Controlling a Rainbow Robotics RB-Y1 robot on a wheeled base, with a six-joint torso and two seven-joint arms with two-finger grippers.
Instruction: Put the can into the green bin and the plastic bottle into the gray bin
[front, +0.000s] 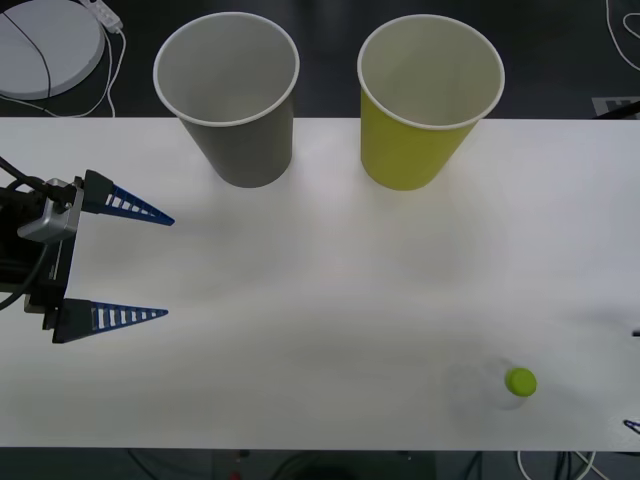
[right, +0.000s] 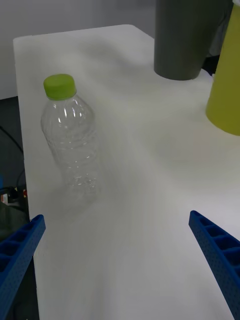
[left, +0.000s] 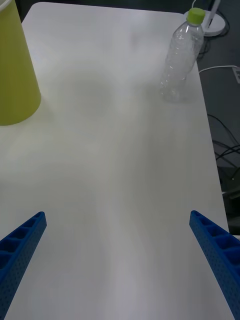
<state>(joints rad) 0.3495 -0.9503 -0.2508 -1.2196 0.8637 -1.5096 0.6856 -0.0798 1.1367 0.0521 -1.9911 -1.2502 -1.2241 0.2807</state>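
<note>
The gray bin (front: 245, 150) and the green bin (front: 410, 150) stand upright side by side at the table's far edge, gray on the left. The plastic bottle (front: 518, 382) stands upright near the front right corner, its lime cap on. My left gripper (front: 169, 267) hovers open at the table's left side, nothing between its fingers. My right gripper (right: 116, 217) is open a short way from the bottle (right: 72, 145), with the gray bin (right: 182, 40) and green bin (right: 225, 95) beyond. The left wrist view has the bottle (left: 181, 60) far off and the green bin (left: 12, 70). The can is out of view.
The white table (front: 320, 300) lies bare between the bins and the bottle. The bottle stands close to the table's front edge. Behind the table, a round white disc (front: 45, 45) and cables lie on the dark floor.
</note>
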